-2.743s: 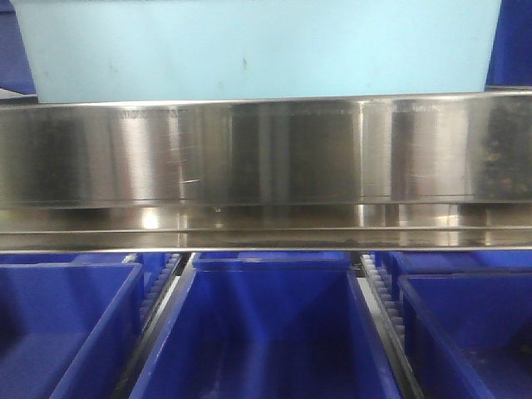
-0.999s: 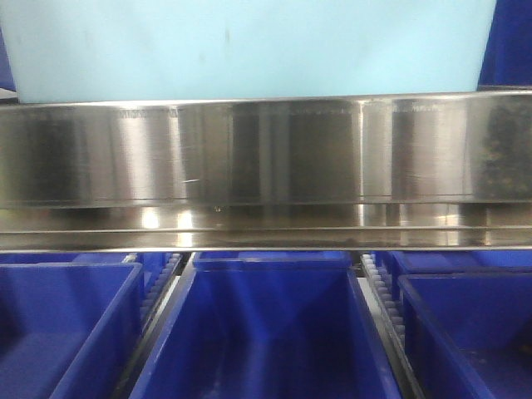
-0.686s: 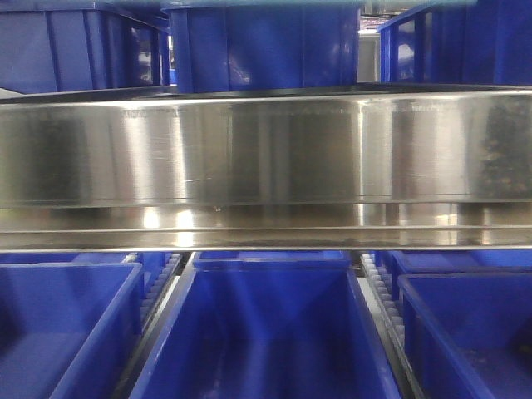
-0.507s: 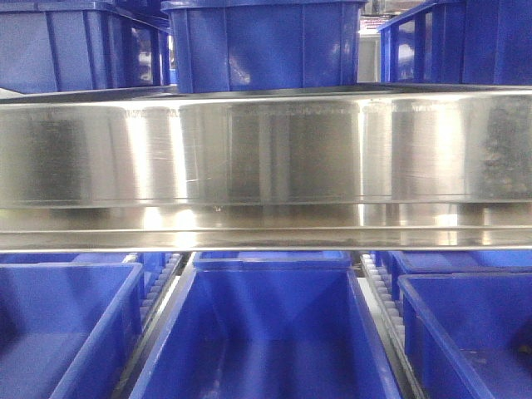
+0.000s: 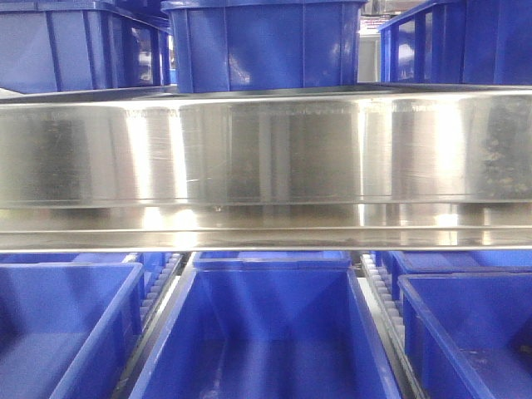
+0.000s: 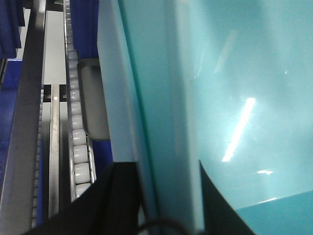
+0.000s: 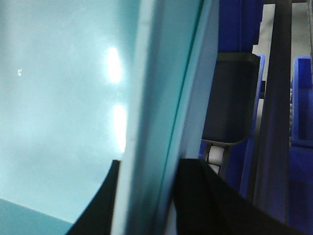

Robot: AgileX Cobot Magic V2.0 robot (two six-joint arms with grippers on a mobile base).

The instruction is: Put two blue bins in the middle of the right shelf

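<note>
A pale blue-green bin fills both wrist views, and neither it nor the grippers appear in the front view. My left gripper is shut on the bin's left wall, one black finger outside and one inside. On the opposite wall my right gripper is shut the same way, its outer finger beside the rack. Dark blue bins stand on the shelf level above a steel rail.
Three more open dark blue bins sit on the level under the rail, split by white roller tracks. Rollers and steel rails run left of the held bin. A dark blue bin and upright post lie to its right.
The pale bin that covered the top of the front view has left that view. The dark blue bins behind it on the upper level now show. The shelf and lower bins have not moved.
</note>
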